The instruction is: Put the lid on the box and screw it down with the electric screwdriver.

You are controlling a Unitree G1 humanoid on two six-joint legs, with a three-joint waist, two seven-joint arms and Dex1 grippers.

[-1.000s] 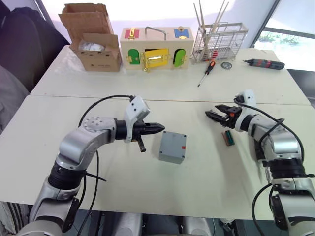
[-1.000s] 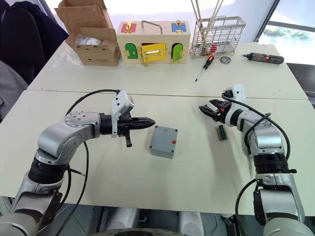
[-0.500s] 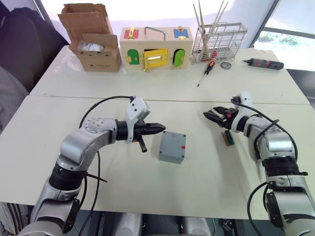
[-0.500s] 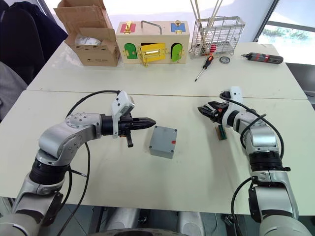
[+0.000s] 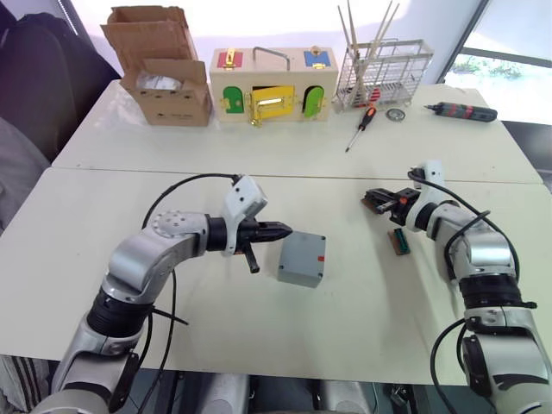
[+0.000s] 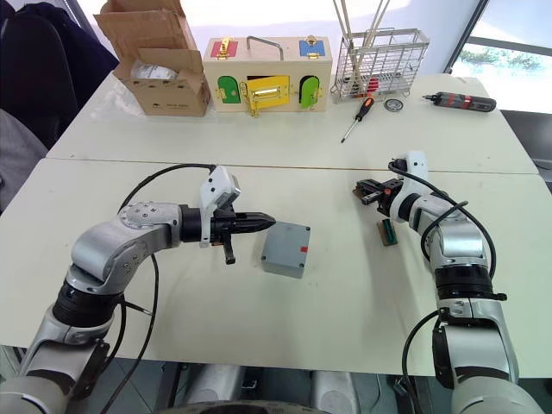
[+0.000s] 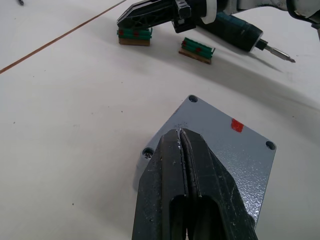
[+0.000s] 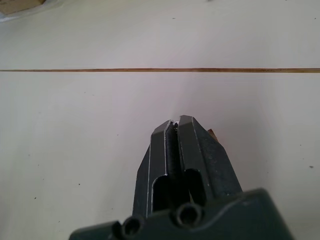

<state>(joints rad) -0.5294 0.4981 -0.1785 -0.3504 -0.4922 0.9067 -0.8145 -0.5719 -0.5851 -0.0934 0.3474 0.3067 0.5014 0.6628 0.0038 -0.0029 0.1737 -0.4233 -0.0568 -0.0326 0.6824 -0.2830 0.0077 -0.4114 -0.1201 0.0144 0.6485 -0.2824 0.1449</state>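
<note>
so my left jaws (image 5: 283,230) are pinched shut on nothing, nosing the small grey plastic box (image 5: 303,258) from its 9 o'clock side, probably to steady it on the white bench (image 5: 345,302), while my right jaws (image 5: 373,198), closed on a green-and-red block, hover at its 2 o'clock.

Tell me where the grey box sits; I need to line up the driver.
In the left eye view the box lies on the near table, about mid-table, just beyond the left gripper; the other green-and-red block lies off to its right.
</note>
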